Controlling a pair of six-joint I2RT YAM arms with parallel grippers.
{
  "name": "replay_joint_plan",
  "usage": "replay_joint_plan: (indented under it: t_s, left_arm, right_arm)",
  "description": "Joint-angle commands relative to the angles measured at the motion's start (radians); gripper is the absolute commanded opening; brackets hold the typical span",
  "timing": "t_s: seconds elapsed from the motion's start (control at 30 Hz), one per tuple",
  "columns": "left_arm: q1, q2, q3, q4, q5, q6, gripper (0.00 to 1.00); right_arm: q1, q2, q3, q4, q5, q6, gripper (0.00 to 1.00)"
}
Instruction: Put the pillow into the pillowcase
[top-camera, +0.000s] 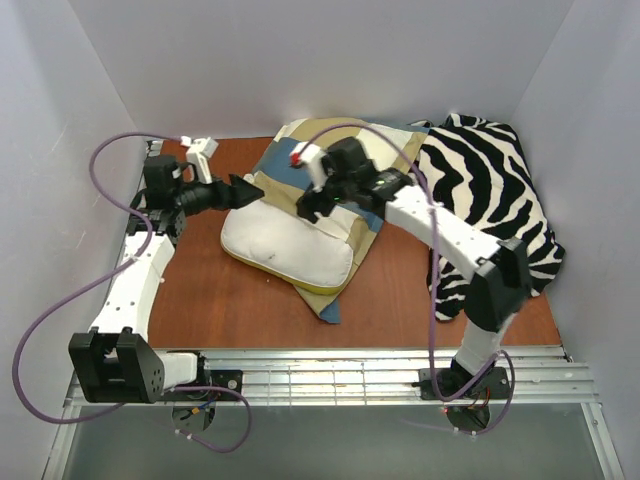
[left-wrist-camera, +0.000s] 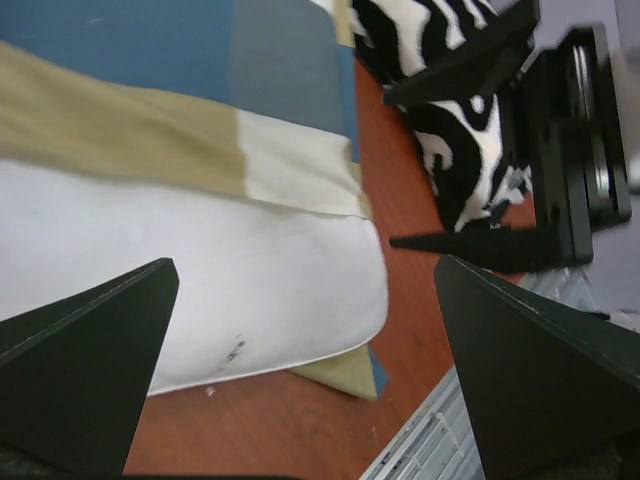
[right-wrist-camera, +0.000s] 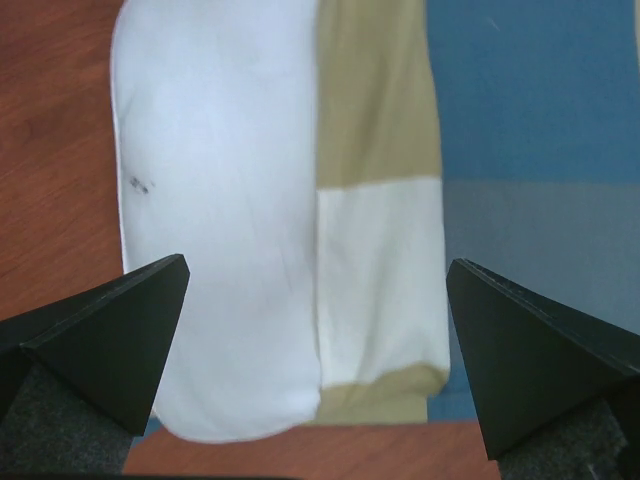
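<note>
My left claw (top-camera: 248, 190) and right claw (top-camera: 312, 205) gaped empty; pinching pillow (top-camera: 285, 250) together with pillowcase (top-camera: 292, 142) risked bunching its opening shut.

The left arm (top-camera: 135, 285) goes up from the near left corner of the table (top-camera: 220, 300), bends, and points its left gripper (top-camera: 250, 192) to the right, fingers spread wide. The right arm (top-camera: 450, 235) leans in from the near right corner. Its right gripper (top-camera: 310, 207) points down and left, fingers wide apart too.
</note>
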Motion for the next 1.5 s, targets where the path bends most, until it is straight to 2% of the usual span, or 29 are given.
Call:
replay_joint_plan:
  t_s: [0.0,0.1,0.23,0.4,0.53,0.57,0.6,0.63,0.67,0.77,0.83,0.97,1.07,1.13,1.2,1.27,1.37,1.4,1.47]
  left_arm:
    - [0.138,-0.029,-0.03,-0.127,-0.041,0.06,0.98]
    - [0.27,-0.026,-0.04,-0.131,-0.068,0.043,0.98]
    - [0.388,-0.018,-0.042,-0.142,-0.067,0.037,0.98]
    - [0.418,-0.021,-0.056,-0.16,-0.077,0.078,0.98]
    - [0.418,-0.017,-0.085,-0.164,-0.111,0.1,0.98]
    - [0.418,-0.01,-0.092,-0.165,-0.114,0.107,0.98]
    - [0.416,0.009,-0.115,-0.167,-0.114,0.124,0.98]
    - [0.418,0.019,-0.129,-0.159,-0.114,0.136,0.98]
    - [0.418,0.028,-0.144,-0.148,-0.109,0.146,0.98]
    - [0.418,0.077,-0.204,-0.064,-0.022,0.209,0.92]
    - [0.418,0.129,-0.235,0.036,0.041,0.219,0.87]
    - [0.4,0.258,-0.232,0.201,0.153,0.215,0.76]
    - [0.3,0.353,-0.204,0.24,0.211,0.235,0.76]
    - [0.194,0.373,-0.213,0.289,0.195,0.226,0.77]
    - [0.121,0.404,-0.24,0.402,0.187,0.163,0.79]
    - [0.088,0.427,-0.255,0.544,0.185,0.047,0.83]
    - [0.028,0.46,-0.26,0.672,0.196,-0.04,0.86]
    - [0.015,0.467,-0.269,0.767,0.194,-0.105,0.88]
    - [-0.005,0.471,-0.276,0.844,0.118,-0.129,0.91]
  right_arm:
    - [0.193,0.166,0.186,-0.093,0.185,-0.122,0.99]
    - [0.29,0.337,0.35,-0.135,0.276,-0.123,0.98]
    - [0.321,0.522,0.534,-0.124,0.35,-0.048,0.99]
    - [0.326,0.687,0.611,-0.066,0.395,-0.048,0.99]
    - [0.292,0.774,0.563,-0.06,0.421,-0.057,0.98]
    - [0.28,0.775,0.534,-0.07,0.395,-0.065,0.74]
    - [0.256,0.769,0.507,-0.078,0.342,-0.06,0.6]
    - [0.242,0.76,0.46,-0.095,0.302,-0.056,0.39]
    - [0.233,0.746,0.441,-0.141,0.265,-0.053,0.02]
    - [0.2,0.577,0.296,-0.123,0.11,-0.051,0.01]
    - [0.177,0.403,0.244,-0.095,0.024,-0.043,0.01]
    - [0.115,0.146,0.142,-0.063,-0.1,-0.045,0.01]
    - [0.062,0.072,0.111,-0.048,-0.14,-0.036,0.01]
    - [0.029,0.053,0.096,-0.048,-0.183,-0.019,0.01]
    - [-0.002,0.03,0.088,-0.049,-0.191,0.001,0.01]
    - [-0.022,0.013,0.082,-0.052,-0.203,0.013,0.01]
    - [-0.048,-0.005,0.085,-0.06,-0.226,0.021,0.01]
    - [-0.056,-0.014,0.084,-0.061,-0.241,0.024,0.01]
    - [-0.062,-0.025,0.084,-0.069,-0.252,0.023,0.01]
